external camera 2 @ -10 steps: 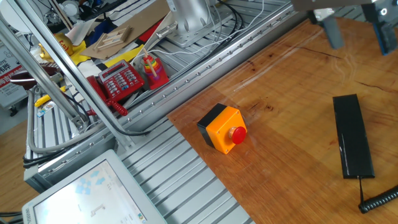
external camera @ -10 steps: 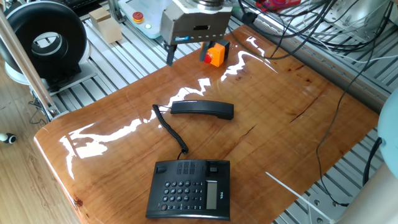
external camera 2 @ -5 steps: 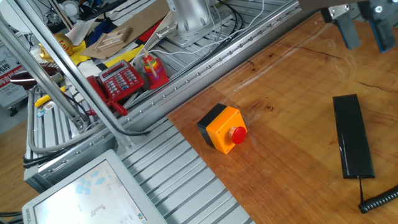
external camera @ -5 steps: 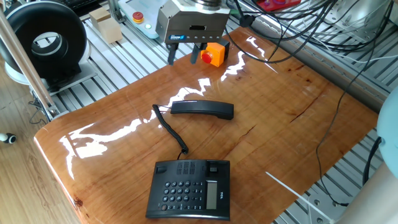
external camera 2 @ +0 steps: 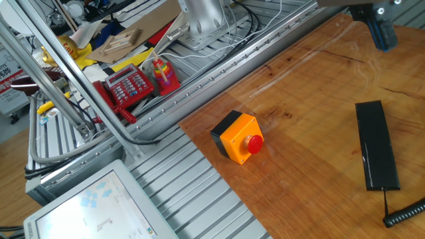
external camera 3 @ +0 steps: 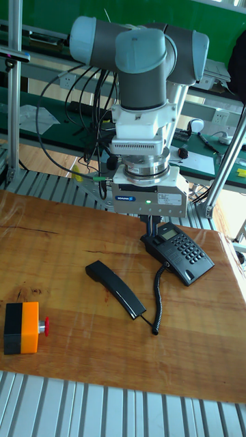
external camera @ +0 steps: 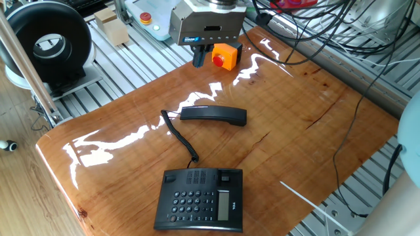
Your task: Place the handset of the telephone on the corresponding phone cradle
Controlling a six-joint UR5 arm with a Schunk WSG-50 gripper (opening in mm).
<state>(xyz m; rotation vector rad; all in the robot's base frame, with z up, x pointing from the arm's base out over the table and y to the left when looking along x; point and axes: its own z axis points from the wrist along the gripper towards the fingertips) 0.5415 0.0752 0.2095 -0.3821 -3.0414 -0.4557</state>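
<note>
The black handset [external camera: 213,115] lies flat on the wooden table, and its coiled cord [external camera: 180,137] runs to the black telephone [external camera: 200,200] near the front edge. The phone cradle [external camera: 205,176] is the bare strip at the telephone's far end. My gripper [external camera: 199,62] hangs in the air beyond the handset, high over the table, nearly shut and holding nothing. Its fingers [external camera 2: 383,33] are close together. In the other fixed view the handset [external camera 2: 376,145] lies below the gripper [external camera 2: 384,41]. The tall fixed view shows the handset [external camera 3: 115,288] left of the telephone [external camera 3: 179,254], which is under the gripper [external camera 3: 147,224].
An orange box with a red button [external camera: 225,56] sits at the table's far edge, well away from the gripper. Cables [external camera: 315,33] lie off the back right corner. Slotted metal rails [external camera 2: 192,192] surround the table, with a red telephone [external camera 2: 129,86] off the table.
On the gripper, the two fingers seen apart before are now close together. It also shifted slightly toward the orange box. Handset and telephone have not moved.
</note>
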